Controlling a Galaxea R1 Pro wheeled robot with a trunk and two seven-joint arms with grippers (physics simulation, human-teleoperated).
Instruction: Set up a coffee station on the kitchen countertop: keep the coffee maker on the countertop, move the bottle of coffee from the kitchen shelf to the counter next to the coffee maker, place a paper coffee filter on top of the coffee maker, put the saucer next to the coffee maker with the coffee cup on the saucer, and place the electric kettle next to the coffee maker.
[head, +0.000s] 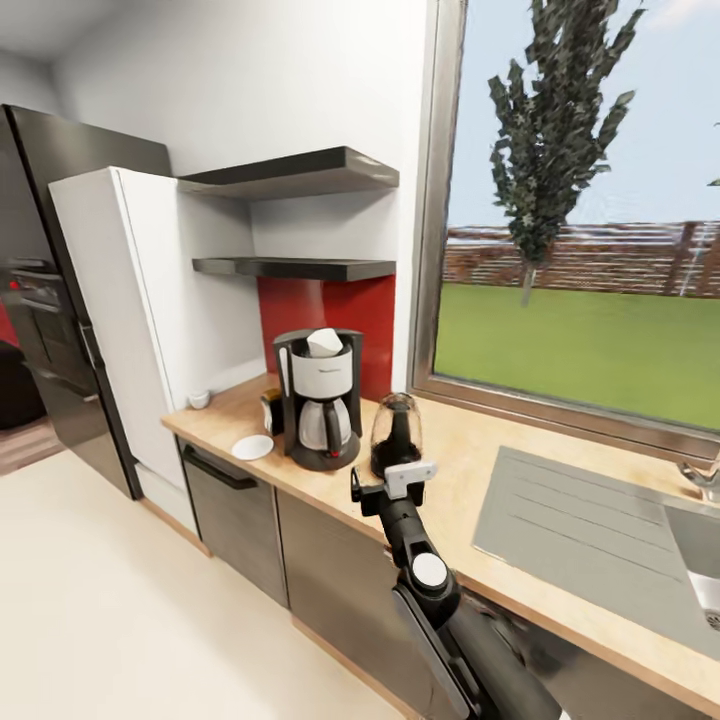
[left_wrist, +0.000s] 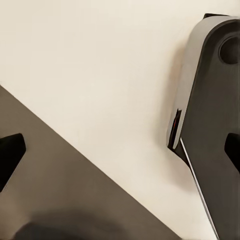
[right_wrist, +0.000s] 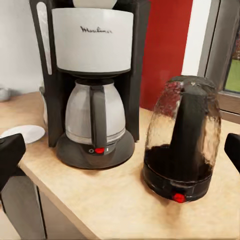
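Kettle set beside the coffee maker, right jaws apart in front of it

The coffee maker (head: 319, 398) stands on the tan desk (head: 560, 590) near the red wall panel (head: 325, 310), below two dark shelves (head: 300, 268). The paper coffee filter (head: 324, 343) rests in its top. Just to its right stands the electric kettle (head: 396, 434), upright, handle and red switch turned toward the near edge; a narrow gap separates the two bases. Left of the coffee maker the white saucer (head: 252, 446) lies flat on the desk with nothing on it. The coffee cup (head: 199, 399) sits further left, near the white cabinet (head: 130, 320), well apart from the saucer. The bottle of coffee (head: 270, 410) stands just behind the coffee maker's left side, partly hidden.

The right gripper (right_wrist: 120, 155) hovers close in front of the kettle, its jaws spread wide, holding nothing. The left gripper (left_wrist: 120, 150) hangs over the pale floor (left_wrist: 100, 75) beside dark cabinet fronts, jaws wide and empty
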